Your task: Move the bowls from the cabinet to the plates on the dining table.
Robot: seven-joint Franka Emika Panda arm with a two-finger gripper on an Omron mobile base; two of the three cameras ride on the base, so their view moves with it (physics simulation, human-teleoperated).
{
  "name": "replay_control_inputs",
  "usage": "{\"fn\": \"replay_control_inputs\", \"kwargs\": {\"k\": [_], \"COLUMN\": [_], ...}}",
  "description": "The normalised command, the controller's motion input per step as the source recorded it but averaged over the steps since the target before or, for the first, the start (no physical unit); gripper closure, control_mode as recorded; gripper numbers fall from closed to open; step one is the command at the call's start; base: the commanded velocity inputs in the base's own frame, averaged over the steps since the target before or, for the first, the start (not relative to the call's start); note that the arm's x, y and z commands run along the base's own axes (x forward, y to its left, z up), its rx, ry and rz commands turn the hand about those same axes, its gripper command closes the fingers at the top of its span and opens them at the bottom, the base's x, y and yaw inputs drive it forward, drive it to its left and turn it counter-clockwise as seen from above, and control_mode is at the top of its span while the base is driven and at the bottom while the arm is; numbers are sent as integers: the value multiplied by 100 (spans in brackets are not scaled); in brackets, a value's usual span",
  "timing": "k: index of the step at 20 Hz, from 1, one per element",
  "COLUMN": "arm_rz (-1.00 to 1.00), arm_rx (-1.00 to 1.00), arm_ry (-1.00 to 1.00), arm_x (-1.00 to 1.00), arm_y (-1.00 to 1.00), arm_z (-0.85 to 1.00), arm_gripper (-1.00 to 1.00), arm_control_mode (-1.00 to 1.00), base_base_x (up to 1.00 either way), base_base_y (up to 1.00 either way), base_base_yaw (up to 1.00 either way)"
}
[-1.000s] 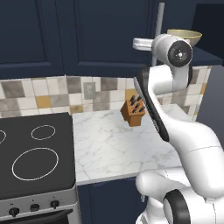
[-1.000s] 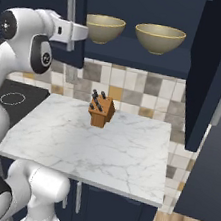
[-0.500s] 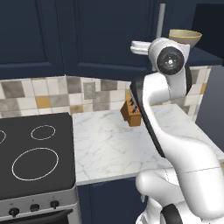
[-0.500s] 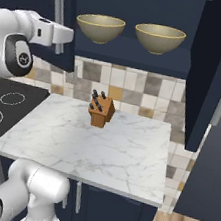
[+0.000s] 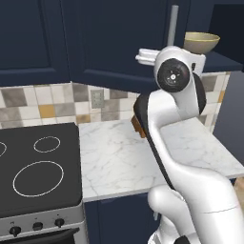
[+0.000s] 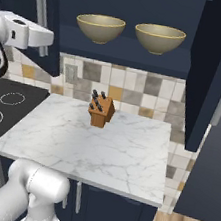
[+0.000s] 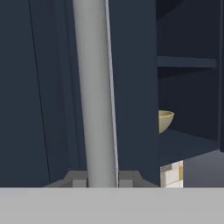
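Fingers closed on the silver door handle of the cabinet, door swung open; two bowls side by side on its shelf, above a knife block on the marble table; stovetop at left; no readable writing

The cabinet stands open in front, so its shelf can be reached straight from the front over the marble counter. Two bowls sit side by side on the shelf near its front edge, with a narrow gap between them and dark free room above their rims. The left door swings out past the shelf's left end, its silver handle clamped between the gripper's fingers, blocking approach from that side. The right door hangs open beyond the shelf's right end. A knife block rises near the counter's back edge, below the left bowl.
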Motion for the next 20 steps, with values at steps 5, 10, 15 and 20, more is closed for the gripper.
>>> {"fn": "replay_control_inputs", "kwargs": {"k": [5,10,15,20], "arm_rz": [-3,0,0,0], "arm_rx": [0,0,0,0], "arm_ry": [0,0,0,0], "arm_x": [-58,-51,-55,-52], "arm_y": [19,21,20,20], "arm_z": [0,0,0,0], "arm_gripper": [100,100,100,100], "arm_control_mode": [-100,-100,-100,-100], "base_base_x": [0,0,0,0], "base_base_y": [0,0,0,0], "base_base_yaw": [0,0,0,0]}}
